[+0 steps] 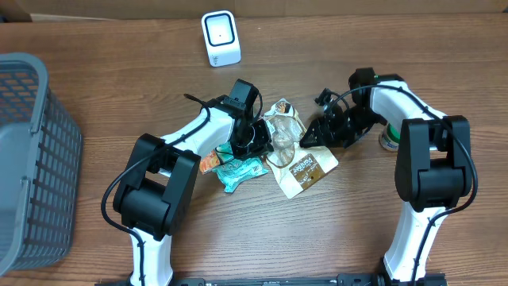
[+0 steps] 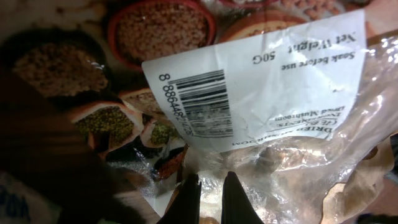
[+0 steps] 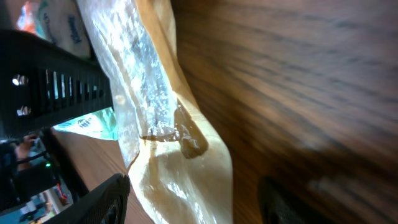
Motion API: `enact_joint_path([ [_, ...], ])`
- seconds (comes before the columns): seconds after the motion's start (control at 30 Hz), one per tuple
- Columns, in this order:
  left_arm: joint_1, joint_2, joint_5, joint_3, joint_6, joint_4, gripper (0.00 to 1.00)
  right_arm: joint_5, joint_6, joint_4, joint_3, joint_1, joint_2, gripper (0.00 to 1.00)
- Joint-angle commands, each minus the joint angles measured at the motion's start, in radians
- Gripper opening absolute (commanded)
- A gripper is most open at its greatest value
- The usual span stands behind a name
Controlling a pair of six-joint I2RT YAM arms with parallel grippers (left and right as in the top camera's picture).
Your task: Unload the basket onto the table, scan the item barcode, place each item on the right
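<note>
The item is a clear bag of dried mushrooms (image 1: 283, 127) in the middle of the table, with a white label and barcode (image 2: 199, 102) facing the left wrist camera. My left gripper (image 2: 208, 198) is shut, pinching the bag's clear plastic (image 2: 292, 155) at its edge. In the overhead view this gripper (image 1: 258, 139) sits at the bag's left side. My right gripper (image 1: 315, 137) is at the bag's right side. Its jaws (image 3: 196, 202) stand open, one on each side of the bag's pale end (image 3: 180, 168), without pressing it. The white scanner (image 1: 220, 37) stands at the back.
A green packet (image 1: 240, 171) and an orange packet (image 1: 208, 163) lie to the left of the bag. A grey basket (image 1: 32, 159) is at the far left. A small round object (image 1: 389, 141) sits by the right arm.
</note>
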Motion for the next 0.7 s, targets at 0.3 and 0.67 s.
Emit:
enact_joint_path([
  [0.3,0.002,0.045,-0.053,-0.006,-0.014,0.010,0.04,-0.192,0.006,0.102,-0.098,0.077,0.005,0.65],
  [0.67,0.002,0.045,-0.053,-0.006,-0.014,0.010,0.04,-0.193,0.166,0.183,-0.098,0.122,0.005,0.31],
])
